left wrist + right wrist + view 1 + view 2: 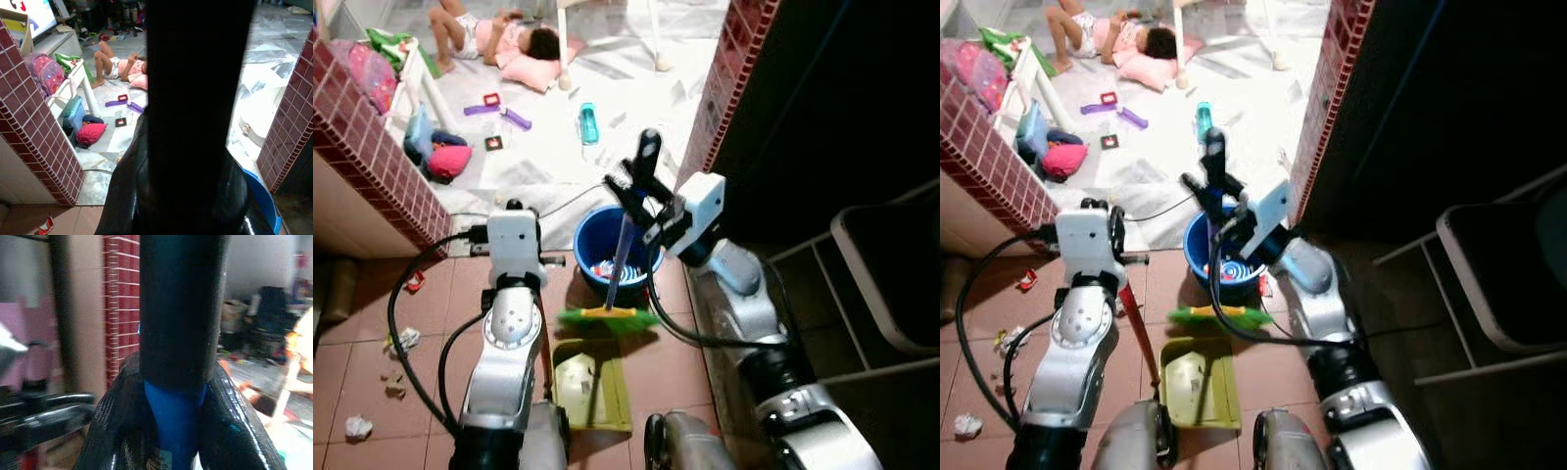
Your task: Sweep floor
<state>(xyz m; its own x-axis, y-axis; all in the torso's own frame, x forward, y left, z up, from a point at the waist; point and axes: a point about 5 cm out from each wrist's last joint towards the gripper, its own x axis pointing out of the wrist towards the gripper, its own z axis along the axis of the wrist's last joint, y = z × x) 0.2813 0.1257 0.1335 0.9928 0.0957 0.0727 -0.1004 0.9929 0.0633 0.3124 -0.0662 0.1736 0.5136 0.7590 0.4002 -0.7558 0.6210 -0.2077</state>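
Observation:
My right gripper (641,191) is shut on the blue broom handle (175,426), just below its black grip. The broom's green head (607,318) rests on the red tile floor, right in front of a blue bucket (592,240). My left gripper (1092,211) is shut on the top of the dustpan's handle, whose red shaft (1139,338) slants down to the yellow-green dustpan (592,390) on the floor between my arms. Some litter lies inside the pan. Paper scraps (403,340) and another crumpled piece (357,426) lie on the tiles to my left.
Red brick walls (372,147) flank the doorway ahead. Beyond it a person (489,34) lies on a white floor among toys and a water bottle (588,122). A folding chair (891,279) stands in the dark on the right. A black cable (406,323) loops beside my left arm.

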